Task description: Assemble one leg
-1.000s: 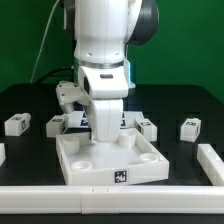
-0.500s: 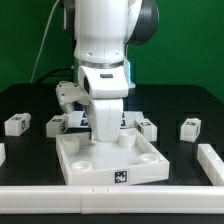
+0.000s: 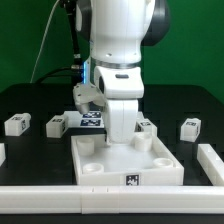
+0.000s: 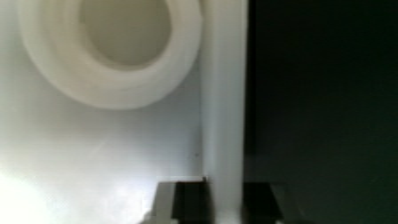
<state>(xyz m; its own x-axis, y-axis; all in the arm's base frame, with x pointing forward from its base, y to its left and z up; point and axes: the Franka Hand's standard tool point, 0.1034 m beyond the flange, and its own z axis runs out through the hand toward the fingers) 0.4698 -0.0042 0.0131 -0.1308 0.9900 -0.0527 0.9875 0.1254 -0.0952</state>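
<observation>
The wide white tray (image 3: pixel 162 172) lies on the black table in front of the arm, with a tag on its front wall. My gripper (image 3: pixel 121 137) reaches down onto its back rim. In the wrist view my gripper (image 4: pixel 219 186) straddles the tray's thin rim wall (image 4: pixel 222 110), one dark finger (image 4: pixel 183 204) on each side, shut on it. A round corner socket (image 4: pixel 125 40) shows beside the rim. Small white tagged legs lie behind the tray: two at the exterior view's left (image 3: pixel 14 124) (image 3: pixel 57 125), one just behind the tray (image 3: pixel 149 127), one at the right (image 3: pixel 190 128).
The marker board (image 3: pixel 90 120) lies behind the tray, partly hidden by the arm. A white rail (image 3: pixel 60 205) runs along the table's front edge, and another white bar (image 3: pixel 210 160) stands at the exterior view's right. A short white piece (image 3: pixel 2 152) shows at the left edge.
The arm and the tray have moved together toward the exterior view's right. The legs have not moved.
</observation>
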